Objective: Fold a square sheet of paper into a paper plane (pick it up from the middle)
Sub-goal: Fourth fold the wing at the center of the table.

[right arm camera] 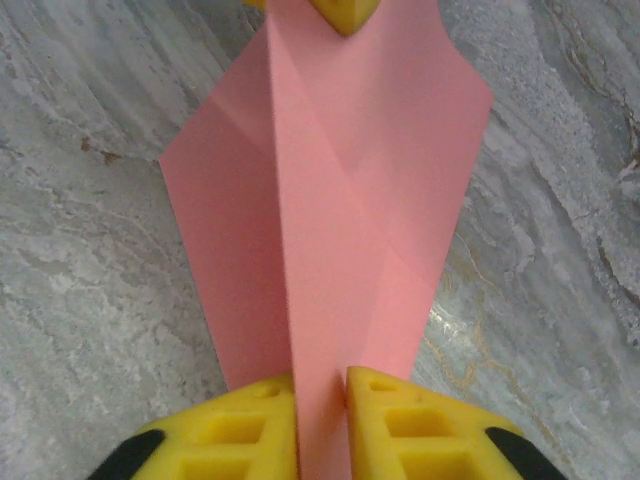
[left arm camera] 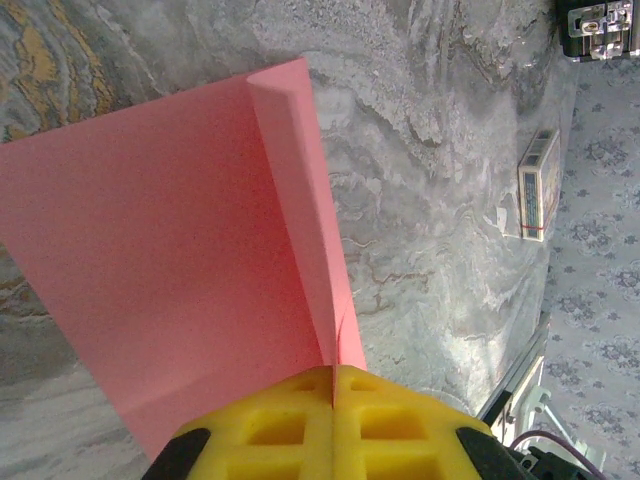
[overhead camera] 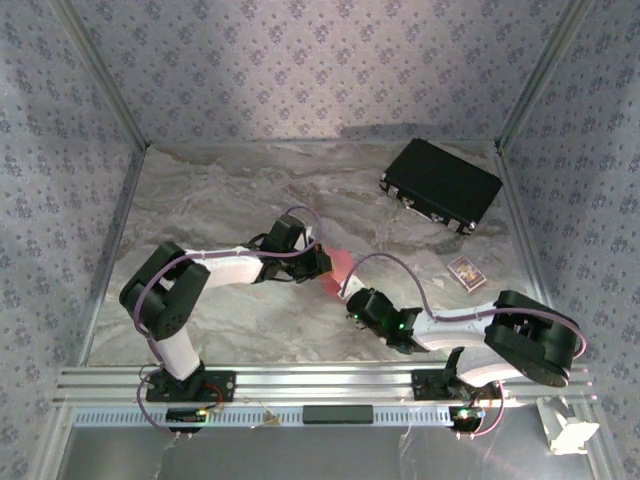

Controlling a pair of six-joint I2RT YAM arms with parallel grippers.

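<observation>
The square sheet of paper (overhead camera: 338, 268) is salmon pink and creased, and hangs above the marble table (overhead camera: 200, 190) between my two grippers. My left gripper (overhead camera: 322, 262) is shut on one end. In the left wrist view its yellow fingers (left arm camera: 290, 425) meet on the paper's (left arm camera: 180, 250) raised fold at the left gripper (left arm camera: 333, 372). My right gripper (overhead camera: 352, 300) is partly open around the opposite end. In the right wrist view the paper (right arm camera: 340, 150) shows diagonal creases, and its centre fold fills the narrow gap of the right gripper (right arm camera: 320, 375). A left fingertip (right arm camera: 345, 12) pinches the far end.
A black rectangular case (overhead camera: 441, 184) lies at the back right. A small card box (overhead camera: 467, 272) sits on the table to the right of the paper, also seen as the box (left arm camera: 538, 185). Patterned walls close three sides. An aluminium rail (overhead camera: 320, 385) runs along the front.
</observation>
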